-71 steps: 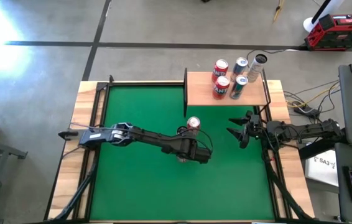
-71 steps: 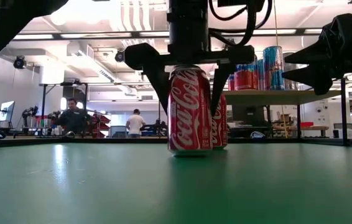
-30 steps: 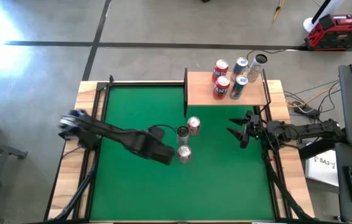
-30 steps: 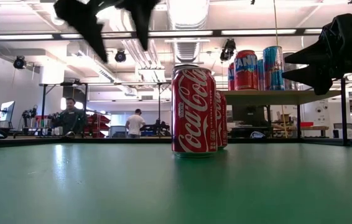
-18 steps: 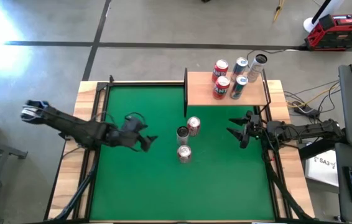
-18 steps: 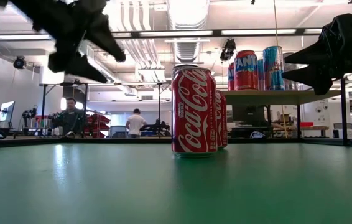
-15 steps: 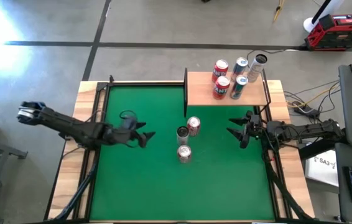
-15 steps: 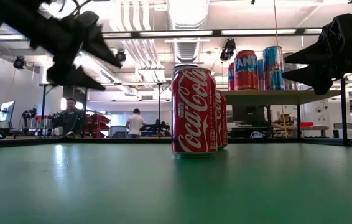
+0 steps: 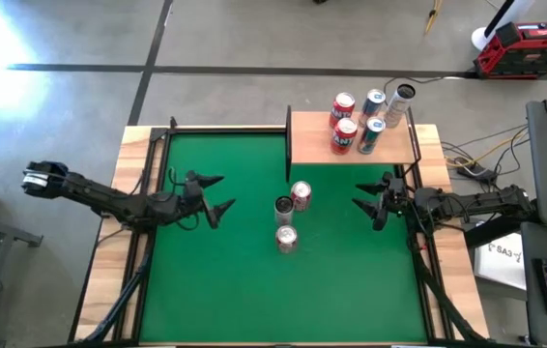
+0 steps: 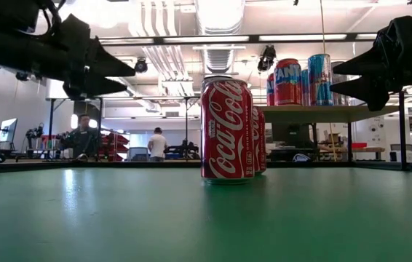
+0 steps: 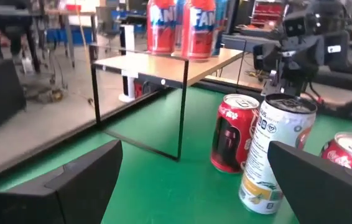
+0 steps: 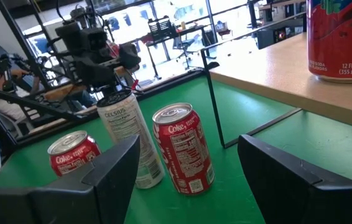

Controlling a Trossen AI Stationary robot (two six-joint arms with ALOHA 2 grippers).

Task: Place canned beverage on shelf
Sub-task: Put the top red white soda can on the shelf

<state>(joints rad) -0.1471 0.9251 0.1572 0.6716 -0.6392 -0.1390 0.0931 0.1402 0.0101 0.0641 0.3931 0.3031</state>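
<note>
Pulling back with spread fingers, the left end effector (image 9: 217,192) has left three cans (image 9: 284,222) standing on the worktop (image 9: 215,280), none shelved; right end effector (image 9: 365,206) empty, part-open.

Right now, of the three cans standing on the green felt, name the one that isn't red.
The tall white Celsius can, standing between the two red Coke cans; it is slimmer and taller than either red one.
</note>
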